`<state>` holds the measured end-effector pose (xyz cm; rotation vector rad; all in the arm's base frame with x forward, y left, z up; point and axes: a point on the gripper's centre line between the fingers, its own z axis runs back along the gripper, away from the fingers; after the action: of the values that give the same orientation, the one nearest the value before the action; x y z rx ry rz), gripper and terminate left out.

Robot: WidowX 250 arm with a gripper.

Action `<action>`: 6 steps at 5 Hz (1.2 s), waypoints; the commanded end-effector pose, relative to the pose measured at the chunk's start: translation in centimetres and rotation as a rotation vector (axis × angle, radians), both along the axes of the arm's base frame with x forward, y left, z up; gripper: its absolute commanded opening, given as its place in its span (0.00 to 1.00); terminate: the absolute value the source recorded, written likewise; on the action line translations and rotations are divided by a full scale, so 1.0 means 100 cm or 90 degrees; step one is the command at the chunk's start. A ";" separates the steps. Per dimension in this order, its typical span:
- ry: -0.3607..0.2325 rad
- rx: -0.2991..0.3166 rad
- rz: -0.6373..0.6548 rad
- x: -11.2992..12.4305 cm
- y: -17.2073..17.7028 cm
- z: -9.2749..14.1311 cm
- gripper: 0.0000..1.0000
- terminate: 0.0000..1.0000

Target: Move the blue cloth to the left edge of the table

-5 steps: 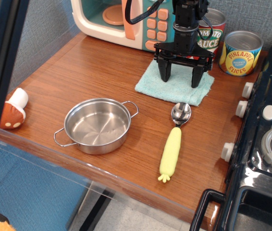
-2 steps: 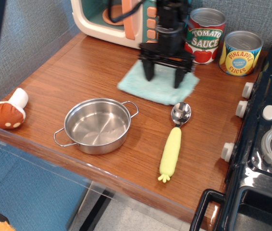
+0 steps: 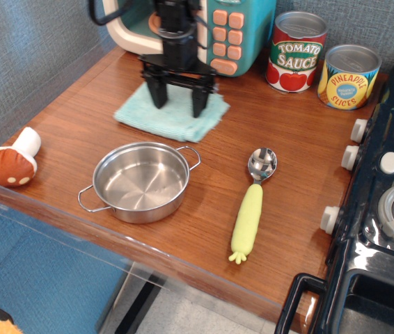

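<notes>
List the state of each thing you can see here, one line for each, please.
gripper: fingers spread, tips pressed on the blue cloth
blue cloth: flat on the table, behind the pot
steel pot: upright, empty
spoon: lying flat, bowl facing up
mushroom toy: on its side
tomato sauce can: upright
pineapple can: upright

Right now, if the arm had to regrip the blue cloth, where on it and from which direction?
From straight above, at the blue cloth's middle. It lies flat on the table, with no raised edge to pinch from the side. The gripper stands on it, fingers spread, so closing would probably bunch a fold.
</notes>
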<state>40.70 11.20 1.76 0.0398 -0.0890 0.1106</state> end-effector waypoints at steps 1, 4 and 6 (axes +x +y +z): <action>-0.057 0.010 0.066 -0.003 0.064 0.031 1.00 0.00; -0.103 -0.016 0.011 -0.001 0.052 0.090 1.00 0.00; -0.097 0.042 0.000 -0.010 0.058 0.112 1.00 0.00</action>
<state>39.54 17.65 9.23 0.0661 -0.1572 0.1215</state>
